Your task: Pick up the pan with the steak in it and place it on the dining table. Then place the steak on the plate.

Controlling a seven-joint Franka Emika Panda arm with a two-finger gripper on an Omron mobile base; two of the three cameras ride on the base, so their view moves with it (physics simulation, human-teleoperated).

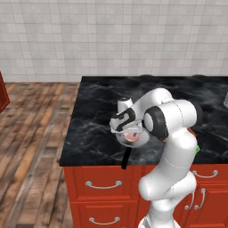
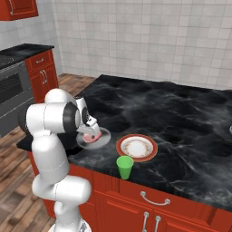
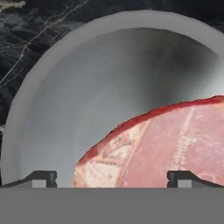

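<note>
A white robot arm bends low over the black marble bench (image 1: 93, 111), the dining table of the task, its fingers (image 3: 43, 178) lowered into the grey pan (image 1: 139, 141) near the front edge, at the centre of the left base view. The pan sits on the marble with its black handle (image 1: 126, 158) jutting over the rim above the red drawers (image 1: 103, 183), so the first part of the job, moving the pan to the table, looks done.

In the hand view, the two dark fingertips stand far apart at the lower left and lower right of the frame, spread wide and gripping nothing. The steak (image 3: 166, 144) lies in the lower right half of that frame, flat on the pan floor, one tip beside it and the other over it. It has not been lifted.

To the right of the pan in the right base view, the red-rimmed plate (image 2: 137, 147) waits just beside it at the centre of the frame, bare at its white middle. A green cup (image 2: 125, 166) stands at the bench edge just below the plate.

What remains, on this showing, is the second half: closing on the meat, raising it out of the pan and setting it on the plate. The spread fingers over the steak suggest that the grasp is the step in hand.
</note>
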